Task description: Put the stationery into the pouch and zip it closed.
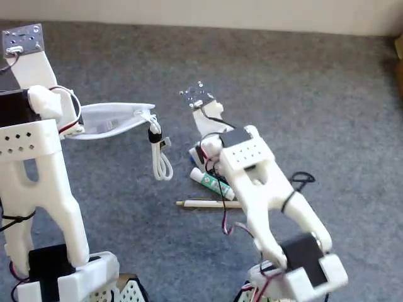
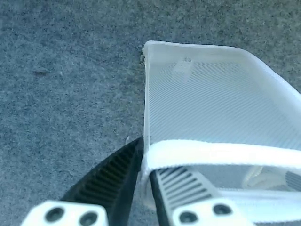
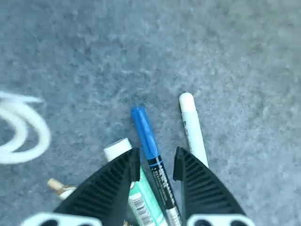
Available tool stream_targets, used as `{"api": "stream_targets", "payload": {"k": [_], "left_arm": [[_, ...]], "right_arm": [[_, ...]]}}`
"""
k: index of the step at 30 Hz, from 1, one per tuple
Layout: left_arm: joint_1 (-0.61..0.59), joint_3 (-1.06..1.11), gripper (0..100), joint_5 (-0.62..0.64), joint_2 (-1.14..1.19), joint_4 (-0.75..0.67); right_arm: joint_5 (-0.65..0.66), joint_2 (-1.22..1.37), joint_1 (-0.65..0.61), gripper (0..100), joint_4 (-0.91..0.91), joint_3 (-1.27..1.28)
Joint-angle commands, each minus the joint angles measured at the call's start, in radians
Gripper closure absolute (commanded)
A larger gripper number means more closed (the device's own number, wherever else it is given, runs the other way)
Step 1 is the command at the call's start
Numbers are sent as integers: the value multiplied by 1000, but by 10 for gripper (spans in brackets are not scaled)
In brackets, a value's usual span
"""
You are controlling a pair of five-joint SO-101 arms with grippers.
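Observation:
My left gripper (image 2: pixel 146 160) is shut on the rim of a white mesh pouch (image 2: pixel 211 103), which it holds off the grey carpet; in the high view the pouch (image 1: pixel 116 119) sticks out from that gripper (image 1: pixel 75 128) toward the middle. My right gripper (image 3: pixel 155 157) is open and low over the stationery, its fingers on either side of a blue pen (image 3: pixel 146 136). A white marker (image 3: pixel 192 127) lies beside one finger and a green-and-white tube (image 3: pixel 134 193) beside the other. From above, the tube (image 1: pixel 211 182) and a pale pencil (image 1: pixel 208 203) lie by the right gripper (image 1: pixel 204 154).
A white cord loop (image 1: pixel 162 165) lies by the pouch's end on the carpet between the arms; it also appears as the cord (image 3: pixel 23 134) in the right wrist view. Grey carpet (image 1: pixel 302 82) covers the whole floor, open at the far side and right.

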Motion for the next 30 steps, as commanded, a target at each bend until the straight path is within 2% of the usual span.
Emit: {"api": "stream_targets", "payload": {"k": [1,15,18,25,27,30], "left_arm": [[18,-4,996,9,-7,0],[18,-4,996,9,-7,-2],[18,-4,996,9,-7,-2],[18,-4,996,9,-7,-2],[18,-4,996,9,-7,-2],[18,-4,996,9,-7,-2]], "right_arm": [[28,93,38,882,-24,-148],[37,496,71,884,-15,-507],[103,538,81,885,50,-532],[112,585,97,887,168,-596],[112,599,97,908,180,-599],[114,615,97,989,182,-599]]}}
